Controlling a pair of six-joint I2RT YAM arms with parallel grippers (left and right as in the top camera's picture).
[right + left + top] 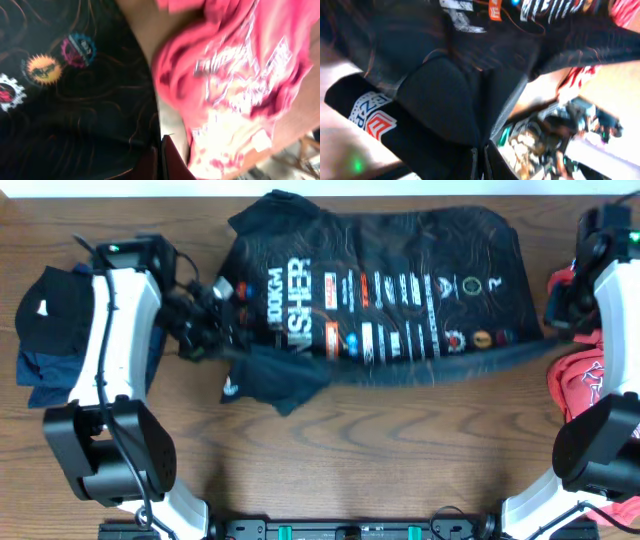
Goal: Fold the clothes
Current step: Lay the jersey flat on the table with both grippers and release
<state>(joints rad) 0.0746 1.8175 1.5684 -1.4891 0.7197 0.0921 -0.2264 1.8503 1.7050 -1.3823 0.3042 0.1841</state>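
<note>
**Location.** The black jersey [400, 290] lies spread on the desk [400, 460], filling the middle of the 12 o'clock half in the overhead view. The red T-shirt [585, 375] lies crumpled at 3 o'clock, just beside the jersey's end. A pile of dark garments [40, 320] sits at 9 o'clock, under the left arm.

**Orientation.** The jersey's long axis runs from 9 o'clock to 3 o'clock. One sleeve [270, 380] trails off towards 7 o'clock, so we judge that the shoulders point to 9 o'clock and the hem to 3 o'clock. The logo rows follow the same axis, and the printed side faces up.

**End effectors.** The left end effector [481, 160] is clenched at the jersey's 9 o'clock edge. Black cloth gathers right into its tips, so we read it as pinching the jersey. The right end effector [161, 155] is also clenched, at the seam between jersey and red T-shirt. We cannot tell whether any cloth sits between its tips.

**Handling.** We expect thin, light, limp sports fabric that is probably slick. It will not hold a shape, and it will sag and drag across the desk when lifted. We recommend taking hold at seams, hem corners or shoulder points, where the doubled cloth gives a firmer pinch. Keep both holds on the same edge so the fold line stays parallel to the long axis.
</note>
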